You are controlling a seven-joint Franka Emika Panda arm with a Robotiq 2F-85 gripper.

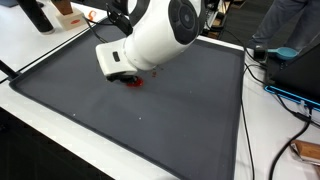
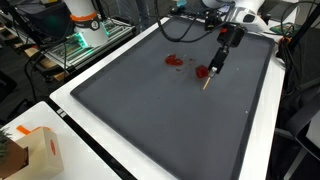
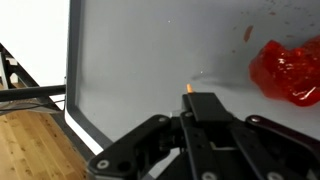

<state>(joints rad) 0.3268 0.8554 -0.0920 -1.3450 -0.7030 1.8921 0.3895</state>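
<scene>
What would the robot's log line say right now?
fingers: shut on stick | stick: tilted, tip by red blob | under: dark mat

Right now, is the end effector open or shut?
Shut: in the wrist view the end effector clamps a thin stick, orange tip protruding.

The white arm (image 1: pixel 165 30) reaches in from the far side, its wrist bent over. The gripper (image 2: pixel 214 68) points steeply downward, with its jaws closed on a thin stick (image 2: pixel 208 82).
</scene>
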